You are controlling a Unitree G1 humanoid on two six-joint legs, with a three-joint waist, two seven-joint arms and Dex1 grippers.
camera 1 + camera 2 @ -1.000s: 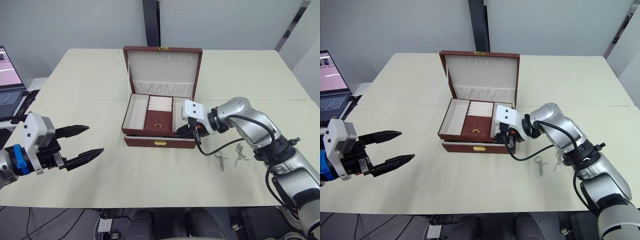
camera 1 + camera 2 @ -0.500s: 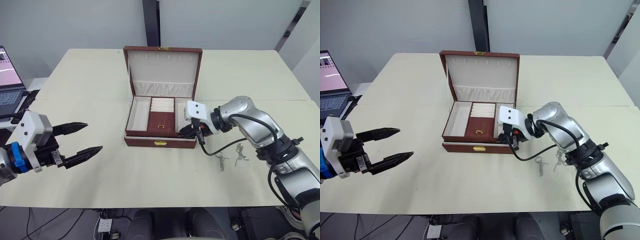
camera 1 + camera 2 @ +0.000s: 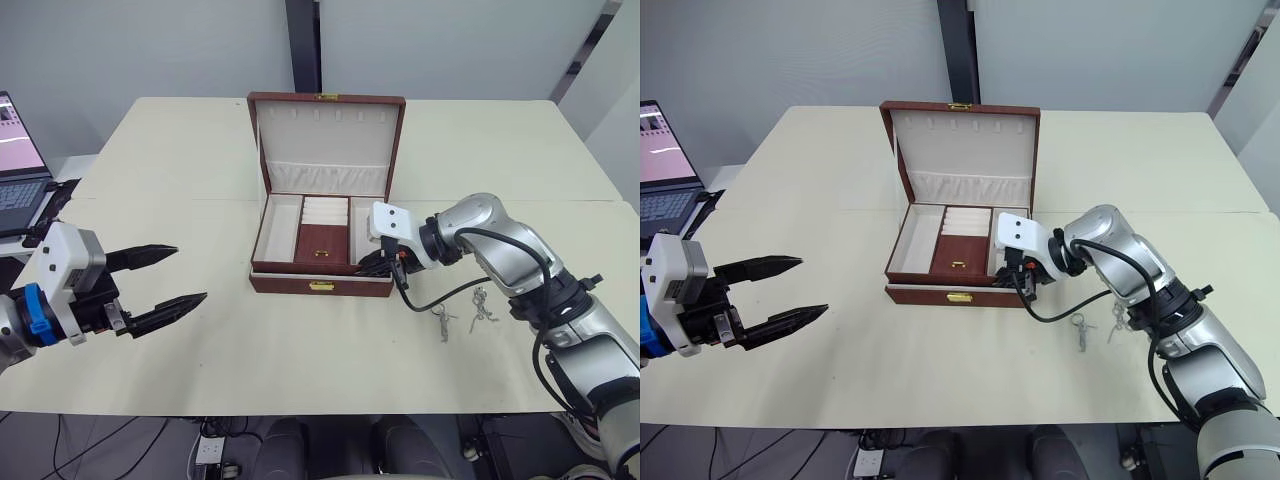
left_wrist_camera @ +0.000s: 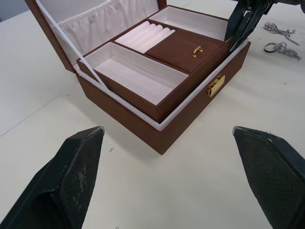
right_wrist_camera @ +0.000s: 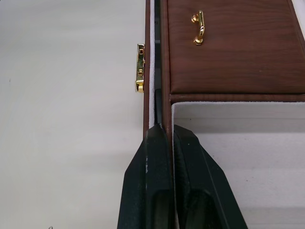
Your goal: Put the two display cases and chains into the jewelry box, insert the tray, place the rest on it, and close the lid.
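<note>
The jewelry box (image 3: 322, 262) sits mid-table, lid (image 3: 325, 145) up, the tray (image 4: 157, 67) partly inside, its front wall pinched by the right gripper (image 5: 167, 138). Trinkets (image 3: 460, 310) lie on the table (unplaced); left gripper (image 3: 160, 285) gapes empty.

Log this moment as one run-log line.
right gripper: shut on tray front wall | tray: partly in jewelry box | left gripper: open, idle

Two pale cream tables (image 3: 200, 160) stand pushed together, a seam running across between them. Behind them rises a plain grey wall (image 3: 140, 45) split by a dark vertical post (image 3: 302, 45). An open laptop (image 3: 18, 160) sits at the left edge.
</note>
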